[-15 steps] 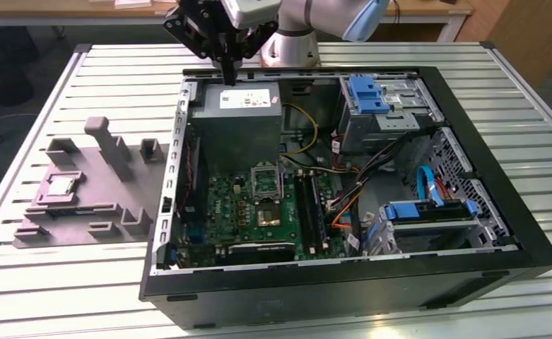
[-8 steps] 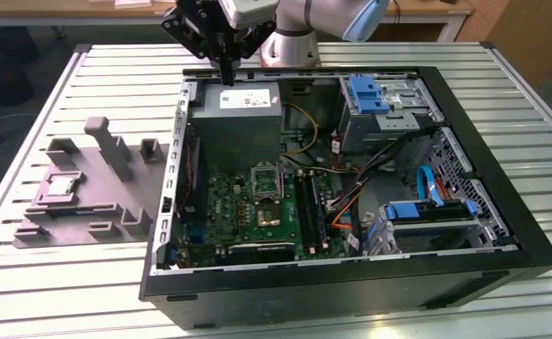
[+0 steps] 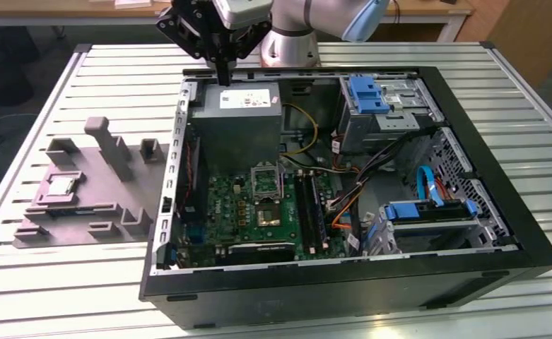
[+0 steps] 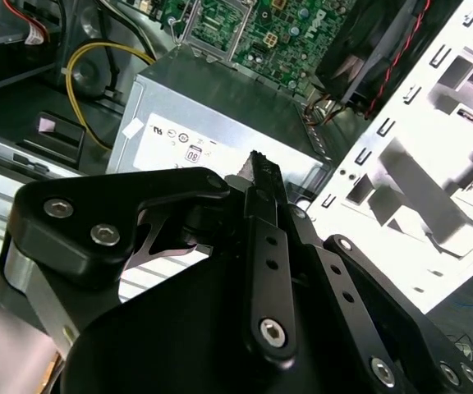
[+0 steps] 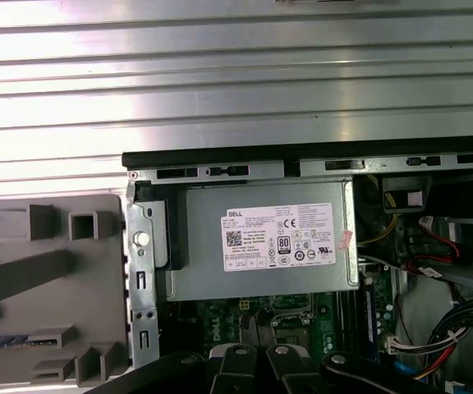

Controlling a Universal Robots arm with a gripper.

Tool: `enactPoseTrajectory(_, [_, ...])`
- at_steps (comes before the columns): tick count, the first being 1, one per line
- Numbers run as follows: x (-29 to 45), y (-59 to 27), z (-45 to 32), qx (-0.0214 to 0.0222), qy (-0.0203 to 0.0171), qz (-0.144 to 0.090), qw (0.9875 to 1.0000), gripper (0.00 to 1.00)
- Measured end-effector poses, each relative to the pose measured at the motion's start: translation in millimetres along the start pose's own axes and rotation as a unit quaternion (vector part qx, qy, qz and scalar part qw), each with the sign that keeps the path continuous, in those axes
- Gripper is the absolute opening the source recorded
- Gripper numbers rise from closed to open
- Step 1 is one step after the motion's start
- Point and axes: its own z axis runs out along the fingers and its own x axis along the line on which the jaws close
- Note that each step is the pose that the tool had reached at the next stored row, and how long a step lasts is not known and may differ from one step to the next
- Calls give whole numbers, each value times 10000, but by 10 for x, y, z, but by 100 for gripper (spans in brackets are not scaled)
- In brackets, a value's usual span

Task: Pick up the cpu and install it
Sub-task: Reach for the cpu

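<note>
The gripper (image 3: 224,79) hung clenched, empty, above the power supply (image 3: 242,106). Descending there could strike it; the cpu (image 3: 63,185) lay well apart.

Bare metal and matt black, mostly.
I see the table (image 3: 59,282) as ribbed, bright metal slats; the computer case (image 3: 351,286) is matt black outside, dull grey sheet metal within. The power supply box (image 3: 238,134) is plain grey metal with a white paper label (image 3: 247,99). The fixture (image 3: 78,212) is matt grey plastic, the cpu (image 3: 61,186) top silvery metal, the gripper (image 3: 225,79) matt black with shiny screws.
</note>
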Motion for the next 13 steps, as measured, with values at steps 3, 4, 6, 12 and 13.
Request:
enactPoseTrajectory(3, [7,0,0,0,0,0,10000,11])
enactPoseTrajectory(4, [10,-1,0,0,0,0,10000,11])
enactPoseTrajectory(6, [15,-1,0,0,0,0,10000,11])
enactPoseTrajectory(12, [38,-3,-1,0,0,0,10000,11])
enactPoseTrajectory(13, [40,-3,-1,0,0,0,10000,11])
